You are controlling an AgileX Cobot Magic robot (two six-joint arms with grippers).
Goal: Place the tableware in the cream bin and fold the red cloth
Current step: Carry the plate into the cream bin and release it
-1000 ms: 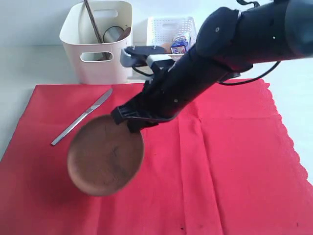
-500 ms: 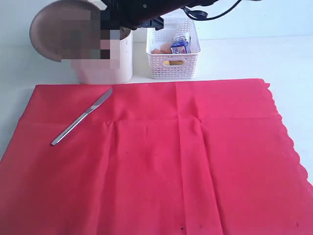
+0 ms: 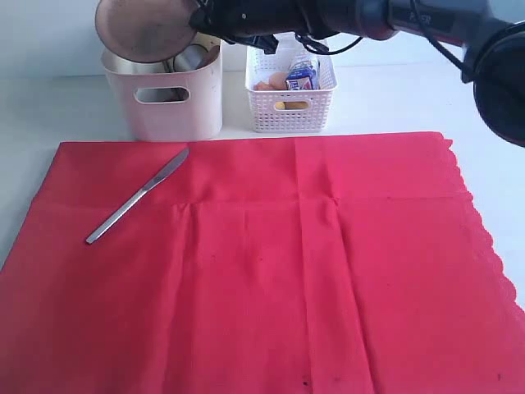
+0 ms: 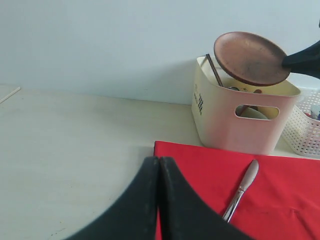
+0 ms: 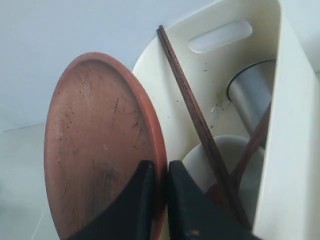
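Right wrist view: my right gripper [image 5: 161, 170] clamps round brown plate [image 5: 95, 145] above cream bin [image 5: 290, 150]; white bowl [image 5: 235, 150] inside, half hidden; left gripper [image 4: 159, 162] pressed together.

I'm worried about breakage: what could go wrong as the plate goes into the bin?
1. The right gripper pinches the plate only by its rim; it could slip and drop hard onto the bowl and cup.
2. The chopsticks lean in the bin; the plate may catch on them.
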